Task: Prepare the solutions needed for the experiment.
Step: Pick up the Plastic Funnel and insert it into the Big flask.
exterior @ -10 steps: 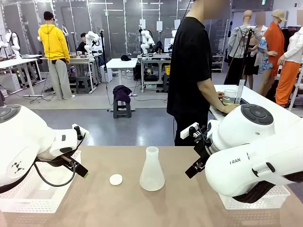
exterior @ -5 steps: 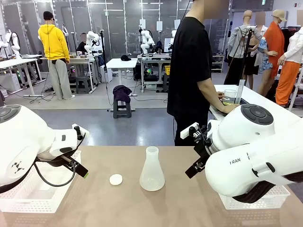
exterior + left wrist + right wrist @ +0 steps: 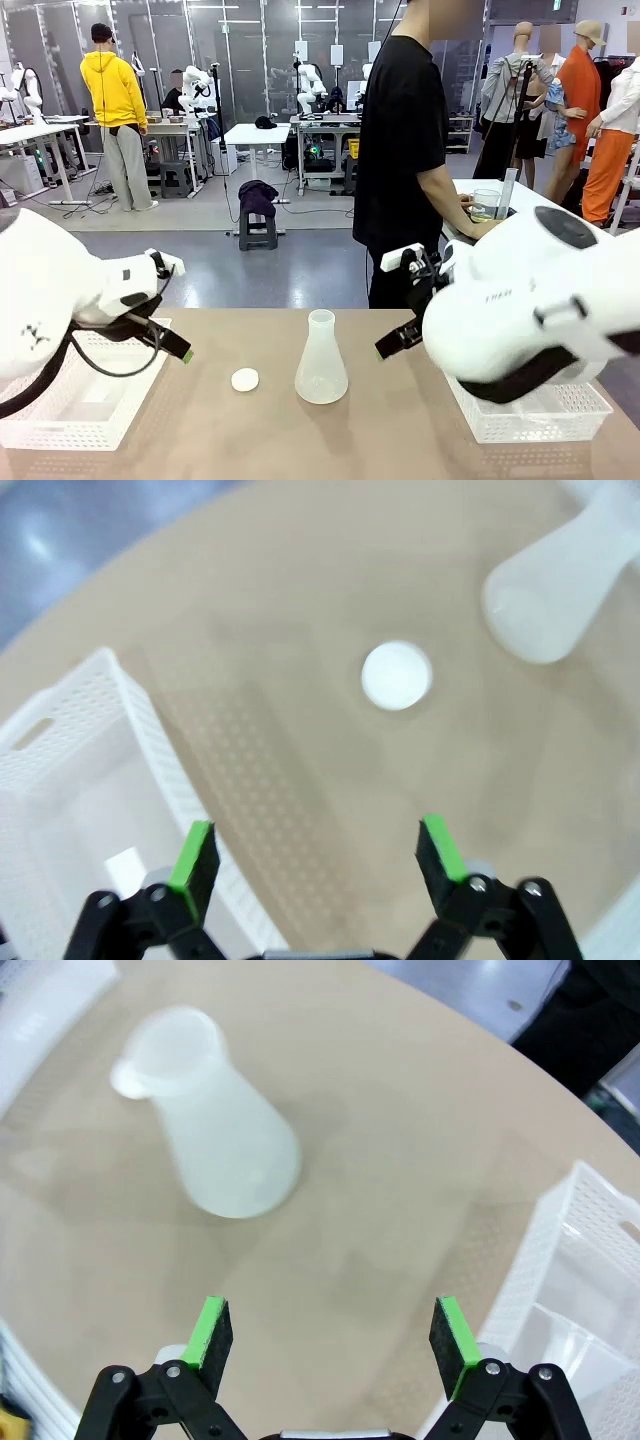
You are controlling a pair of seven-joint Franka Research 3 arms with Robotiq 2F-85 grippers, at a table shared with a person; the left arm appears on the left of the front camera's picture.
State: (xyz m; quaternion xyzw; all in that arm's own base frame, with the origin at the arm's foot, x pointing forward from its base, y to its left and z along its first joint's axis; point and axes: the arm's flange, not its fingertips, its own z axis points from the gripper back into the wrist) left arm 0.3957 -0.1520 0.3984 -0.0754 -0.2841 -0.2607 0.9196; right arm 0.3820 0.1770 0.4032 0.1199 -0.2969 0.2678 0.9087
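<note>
Centre frame in the front view, the frosted flask (image 3: pixel 321 360) and the small white disc (image 3: pixel 244 379) sit as they did a second ago, but both arms have swung. The left gripper (image 3: pixel 318 845) has risen a little, and the right gripper (image 3: pixel 335 1335) has edged left toward the flask. Each has its jaws spread wide, holding and touching nothing. The solutions (image 3: pixel 485 214), a pale yellow-green layer in a clear beaker (image 3: pixel 486 200), stand at mid right on the far table (image 3: pixel 530 200), beside the person's hand (image 3: pixel 488 229).
</note>
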